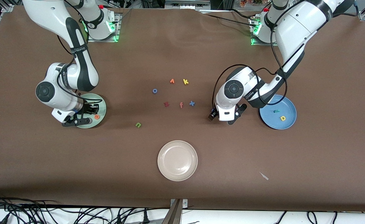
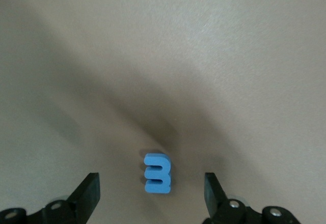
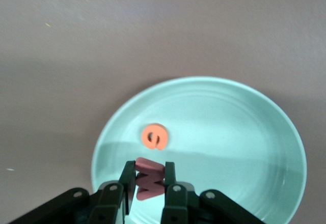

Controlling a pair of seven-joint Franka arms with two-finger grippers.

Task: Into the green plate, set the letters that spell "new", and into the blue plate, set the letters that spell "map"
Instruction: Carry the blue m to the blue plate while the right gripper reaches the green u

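Note:
My right gripper (image 3: 150,168) is shut on the pinkish-red w (image 3: 148,184) just above the green plate (image 3: 229,127). The orange e (image 3: 155,136) lies in that plate (image 1: 103,105). The green n (image 1: 138,124) lies on the table between the green plate and the cream plate. My left gripper (image 2: 152,191) is low over the table beside the blue plate (image 1: 290,107), open, with the light blue m (image 2: 157,173) lying between its fingers, untouched. The teal p (image 1: 275,111) and yellow a (image 1: 283,118) lie in the blue plate.
A cream-white plate (image 1: 177,160) sits nearest the front camera, mid-table. Loose letters lie at the table's middle: orange v shape (image 1: 172,81), yellow k (image 1: 185,81), blue o (image 1: 154,91), dark red z (image 1: 166,104), orange f (image 1: 181,105), blue x (image 1: 192,103).

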